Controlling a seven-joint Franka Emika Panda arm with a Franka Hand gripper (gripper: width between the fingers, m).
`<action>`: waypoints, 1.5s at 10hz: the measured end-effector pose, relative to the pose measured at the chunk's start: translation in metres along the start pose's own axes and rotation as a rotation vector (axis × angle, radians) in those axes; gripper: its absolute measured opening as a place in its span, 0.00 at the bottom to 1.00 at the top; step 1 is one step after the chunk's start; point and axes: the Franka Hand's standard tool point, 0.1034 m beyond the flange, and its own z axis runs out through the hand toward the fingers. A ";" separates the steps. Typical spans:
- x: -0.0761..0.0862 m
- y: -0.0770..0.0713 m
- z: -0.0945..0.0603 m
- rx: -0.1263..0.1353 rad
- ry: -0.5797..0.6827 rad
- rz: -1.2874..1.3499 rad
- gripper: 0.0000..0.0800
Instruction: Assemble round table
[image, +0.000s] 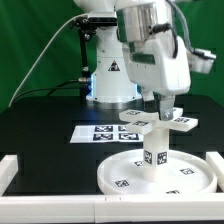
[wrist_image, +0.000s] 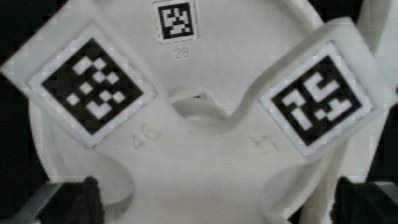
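The large round disc top (image: 125, 180) lies flat at the front of the table. The short thick leg (image: 155, 150) stands upright on its middle, a tag on its side. The cross-shaped foot (image: 157, 122) sits on top of the leg. My gripper (image: 164, 110) comes down onto the foot from above. In the wrist view the foot (wrist_image: 199, 110) fills the picture, with tags on two arms. My gripper (wrist_image: 217, 205) is open, and its dark fingertips (wrist_image: 71, 203) stand on either side of the foot's middle.
The marker board (image: 108, 133) lies flat just behind the disc top. The white robot pedestal (image: 108, 82) with a warning triangle stands at the back. Low white rails (image: 8, 170) border the black table at both sides and the front.
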 end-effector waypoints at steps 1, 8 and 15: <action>-0.002 -0.002 -0.005 -0.009 -0.007 -0.178 0.81; 0.009 0.002 -0.004 -0.070 -0.014 -1.085 0.81; 0.002 0.005 0.010 -0.110 -0.023 -1.313 0.81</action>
